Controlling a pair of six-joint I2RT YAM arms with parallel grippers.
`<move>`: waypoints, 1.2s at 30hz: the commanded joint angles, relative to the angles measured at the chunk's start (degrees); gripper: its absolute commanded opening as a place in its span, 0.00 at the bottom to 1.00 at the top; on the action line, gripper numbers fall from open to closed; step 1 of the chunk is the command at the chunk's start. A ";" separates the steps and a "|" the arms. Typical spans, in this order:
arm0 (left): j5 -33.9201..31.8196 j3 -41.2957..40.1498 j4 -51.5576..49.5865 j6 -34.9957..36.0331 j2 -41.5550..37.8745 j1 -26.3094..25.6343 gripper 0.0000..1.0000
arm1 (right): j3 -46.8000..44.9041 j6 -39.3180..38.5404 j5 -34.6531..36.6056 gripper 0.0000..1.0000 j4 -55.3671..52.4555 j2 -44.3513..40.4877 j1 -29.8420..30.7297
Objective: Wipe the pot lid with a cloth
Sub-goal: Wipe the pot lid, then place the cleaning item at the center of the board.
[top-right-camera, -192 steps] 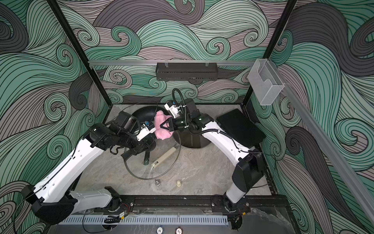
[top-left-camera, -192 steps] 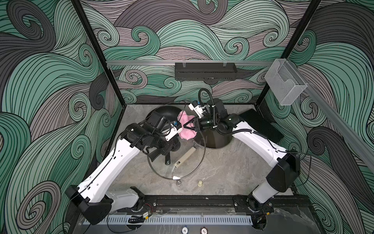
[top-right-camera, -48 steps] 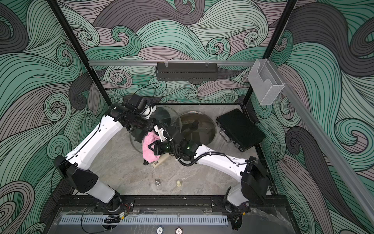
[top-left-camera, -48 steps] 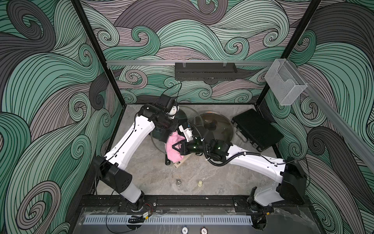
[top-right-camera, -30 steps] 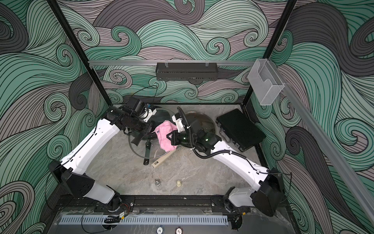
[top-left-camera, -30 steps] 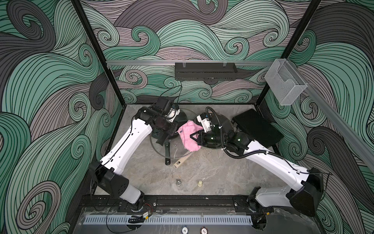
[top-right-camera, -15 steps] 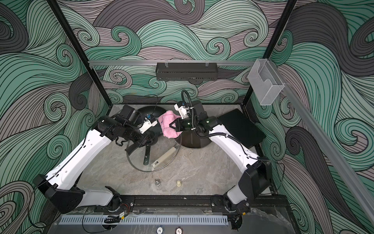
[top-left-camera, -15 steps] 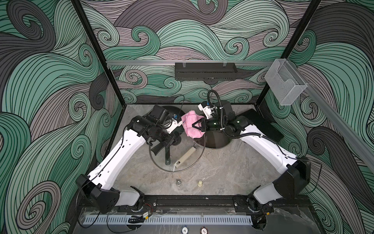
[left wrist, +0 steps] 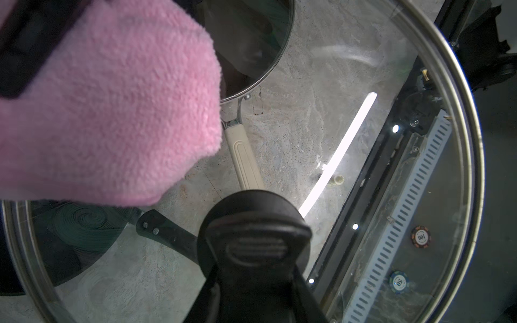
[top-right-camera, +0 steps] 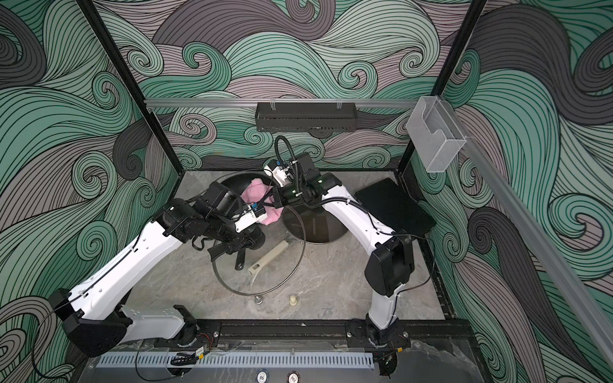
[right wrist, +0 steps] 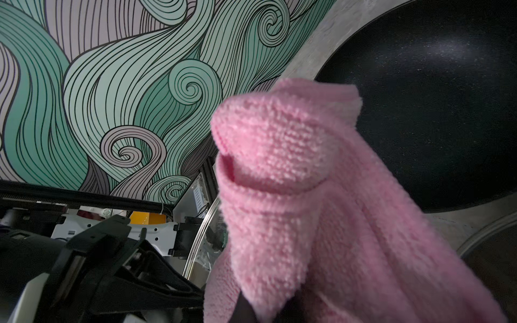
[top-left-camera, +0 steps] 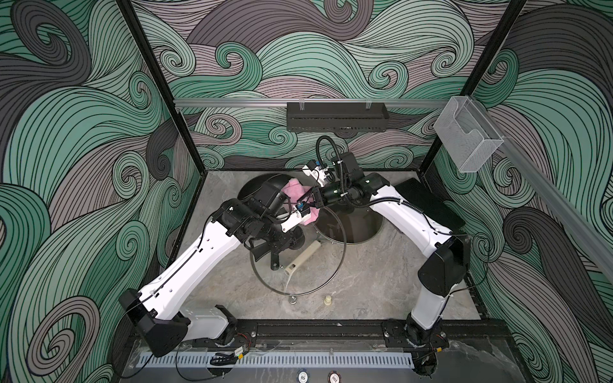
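Observation:
The pot lid (top-left-camera: 318, 272) (top-right-camera: 282, 272) is a large glass disc with a steel rim, held tilted above the table. My left gripper (top-left-camera: 285, 240) (left wrist: 257, 279) is shut on its black knob (left wrist: 251, 223). The pink cloth (top-left-camera: 293, 189) (top-right-camera: 255, 192) (right wrist: 293, 181) hangs bunched from my right gripper (top-left-camera: 313, 199) (right wrist: 260, 307), which is shut on it. In the left wrist view the cloth (left wrist: 112, 112) lies against the glass near the lid's far rim. The cloth hides the right fingertips.
A dark frying pan (top-left-camera: 255, 189) (right wrist: 433, 112) sits at the back left. Under the lid is a saucepan (top-left-camera: 358, 225) with a cream handle (top-left-camera: 303, 257). A flat black box (top-left-camera: 428, 205) lies at the right. Two small bits (top-left-camera: 292, 300) (top-left-camera: 327, 300) lie near the front.
The left arm has brought the lid a little toward the front. The right gripper has moved the cloth slightly left, over the lid's far edge.

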 commanded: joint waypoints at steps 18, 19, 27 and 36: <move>-8.33 1.00 8.86 -2.03 -1.30 -0.75 0.00 | 1.22 -1.92 1.56 0.00 -2.68 2.02 1.18; -9.54 0.94 8.99 -2.57 -1.50 -0.77 0.00 | 0.24 -0.48 1.79 0.00 -1.07 1.23 0.30; -12.29 3.67 5.78 -6.03 0.27 2.40 0.00 | -11.66 8.94 5.27 0.00 12.68 -8.83 -7.54; -10.49 9.05 7.26 -12.38 4.44 13.06 0.00 | -29.12 11.69 8.62 0.00 16.69 -24.26 -13.03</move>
